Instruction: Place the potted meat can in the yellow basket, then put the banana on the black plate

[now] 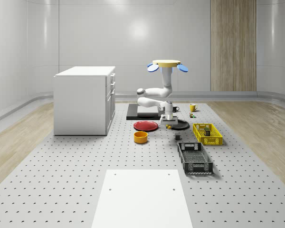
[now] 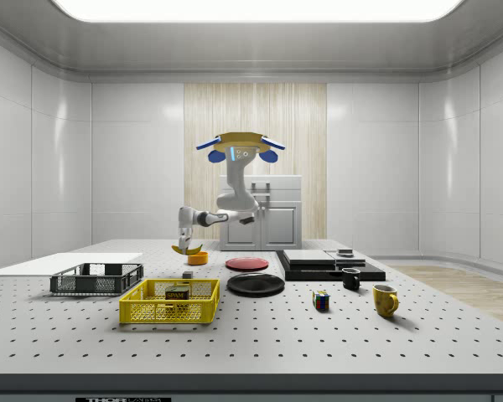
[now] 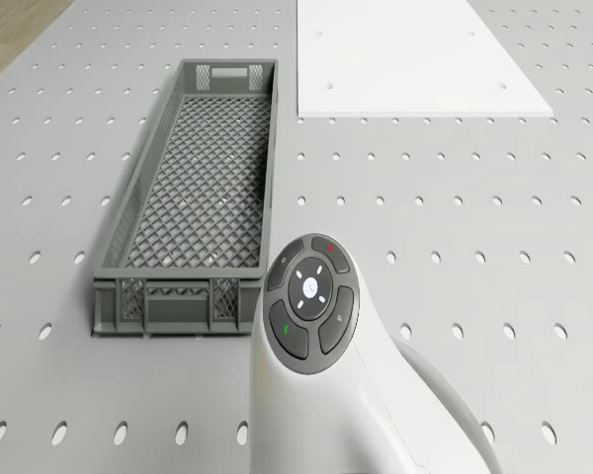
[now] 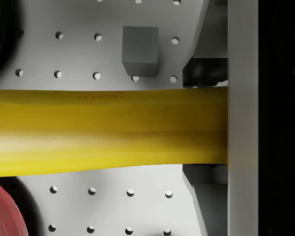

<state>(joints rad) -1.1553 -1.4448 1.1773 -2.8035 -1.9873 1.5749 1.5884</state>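
Observation:
The drone (image 1: 166, 64) hovers above the table behind the plates, its arm hanging down. My gripper (image 1: 168, 124) is shut on the banana (image 4: 108, 130), which lies crosswise between the fingers (image 4: 206, 71). In the side view the banana (image 2: 186, 249) hangs just above the table. The black plate (image 1: 179, 125) lies right beside the gripper, toward the whole-scene view's right. The potted meat can (image 2: 178, 293) stands inside the yellow basket (image 1: 207, 134).
A red plate (image 1: 146, 125) and an orange bowl (image 1: 140, 137) lie to the left of the gripper in the whole-scene view. A small grey cube (image 4: 140, 49) sits below it. A grey basket (image 3: 193, 197), white sheet (image 3: 415, 54), white cabinet (image 1: 84, 99), mugs and a Rubik's cube (image 2: 321, 300) stand around.

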